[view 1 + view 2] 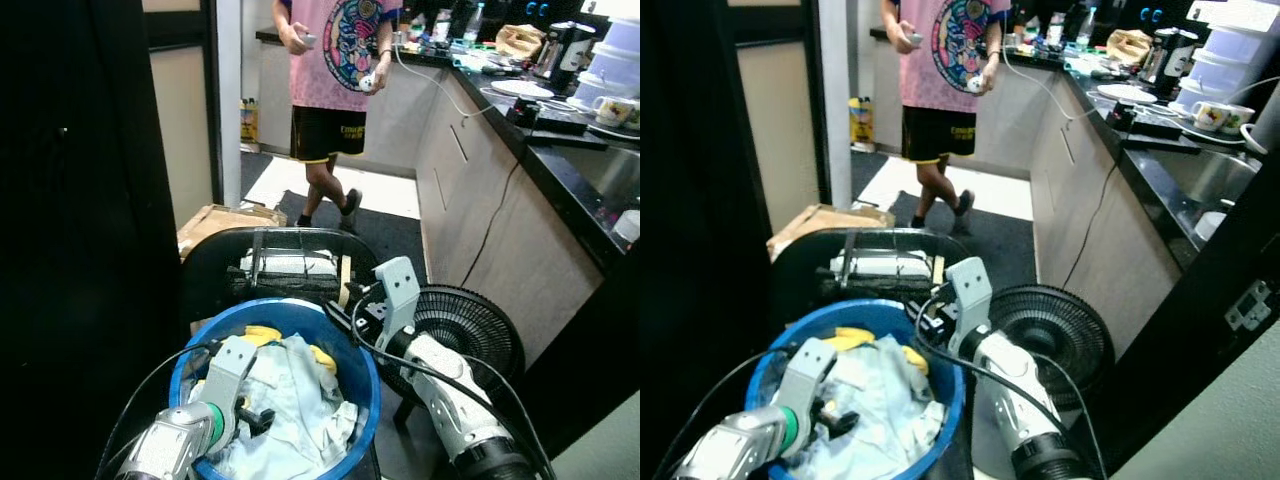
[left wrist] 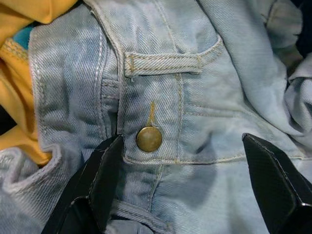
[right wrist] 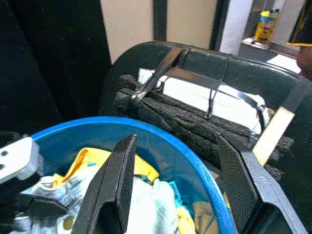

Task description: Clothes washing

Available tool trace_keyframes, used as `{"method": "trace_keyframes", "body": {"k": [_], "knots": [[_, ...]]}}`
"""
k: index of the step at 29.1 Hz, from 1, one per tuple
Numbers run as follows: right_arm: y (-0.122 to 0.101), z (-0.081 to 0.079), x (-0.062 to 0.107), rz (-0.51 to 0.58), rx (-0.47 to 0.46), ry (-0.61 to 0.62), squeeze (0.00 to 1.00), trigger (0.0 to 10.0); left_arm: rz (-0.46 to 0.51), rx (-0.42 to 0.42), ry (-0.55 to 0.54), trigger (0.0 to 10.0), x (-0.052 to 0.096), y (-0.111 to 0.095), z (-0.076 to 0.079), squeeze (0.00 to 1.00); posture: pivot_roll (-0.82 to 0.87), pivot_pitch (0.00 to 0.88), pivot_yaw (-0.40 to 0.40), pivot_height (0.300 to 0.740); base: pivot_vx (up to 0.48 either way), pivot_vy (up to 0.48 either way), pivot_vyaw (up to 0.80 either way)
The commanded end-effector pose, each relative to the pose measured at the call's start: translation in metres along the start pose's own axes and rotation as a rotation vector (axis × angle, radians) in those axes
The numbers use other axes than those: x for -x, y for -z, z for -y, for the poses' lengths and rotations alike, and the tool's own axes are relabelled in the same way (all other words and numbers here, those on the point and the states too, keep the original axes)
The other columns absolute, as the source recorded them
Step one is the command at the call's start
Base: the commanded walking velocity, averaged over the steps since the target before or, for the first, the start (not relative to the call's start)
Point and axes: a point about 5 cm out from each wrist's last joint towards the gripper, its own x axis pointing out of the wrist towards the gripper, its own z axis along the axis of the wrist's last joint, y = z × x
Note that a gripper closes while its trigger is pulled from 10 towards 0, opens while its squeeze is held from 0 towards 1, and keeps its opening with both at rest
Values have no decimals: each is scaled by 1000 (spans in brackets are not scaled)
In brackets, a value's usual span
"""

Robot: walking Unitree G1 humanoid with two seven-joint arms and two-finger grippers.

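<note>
Your left hand (image 2: 183, 187) hung spread over the denim jeans (image 2: 195, 97) in the blue basket (image 1: 360, 385); your right hand (image 3: 180, 180), also spread, hovered at its rim. Next, I'd judge: pinch the waistband, lift.

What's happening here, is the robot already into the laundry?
Yes. The left gripper is down in the blue basket, fingers open over the light denim jeans at the waistband button. The right gripper hovers open above the basket's far rim. A person stands further back in the kitchen.
</note>
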Motion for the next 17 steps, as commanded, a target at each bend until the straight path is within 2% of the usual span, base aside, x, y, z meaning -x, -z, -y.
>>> {"method": "trace_keyframes", "body": {"k": [1,2,4,9,10,12,13,14,15,16,17], "knots": [[-3,0,-2,-7,13,-10,0,10000,-75,20,-17,10000,-3,22,-1,0,-38,7,-83,740,0,0,0],[-3,0,-2,-7,13,-10,0,10000,-75,20,-17,10000,-3,22,-1,0,-38,7,-83,740,0,0,0],[-15,-2,-7,21,-4,-22,0,10000,-13,31,-60,10000,-4,16,-5,0,-42,55,-106,740,0,0,0],[-19,-4,-9,25,-9,-28,0,10000,-6,37,-72,10000,-4,15,-7,0,-43,60,-108,740,0,0,0],[-24,-8,-11,24,0,-52,0,10000,-29,47,-78,10000,-4,20,-7,0,-50,107,-129,740,0,0,0],[-24,-8,-11,24,0,-52,0,10000,-29,47,-78,10000,-4,20,-7,0,-50,107,-129,740,0,0,0],[-30,-14,-13,26,14,-85,0,10000,-66,62,-79,10000,-4,28,-7,0,-54,127,-139,740,0,0,0],[-30,-14,-13,26,14,-85,0,10000,-66,62,-79,10000,-4,28,-7,0,-54,127,-139,740,0,0,0],[-36,-21,-14,33,19,-121,0,10000,-104,102,-81,10000,-5,37,-6,0,-58,137,-146,740,0,0,0],[-36,-21,-14,33,19,-121,0,10000,-104,102,-81,10000,-5,37,-6,0,-58,137,-146,740,0,0,0],[-44,-28,-15,44,32,-154,0,10000,-136,153,-73,10000,-5,45,-5,0,-62,144,-150,740,0,0,0]]}}
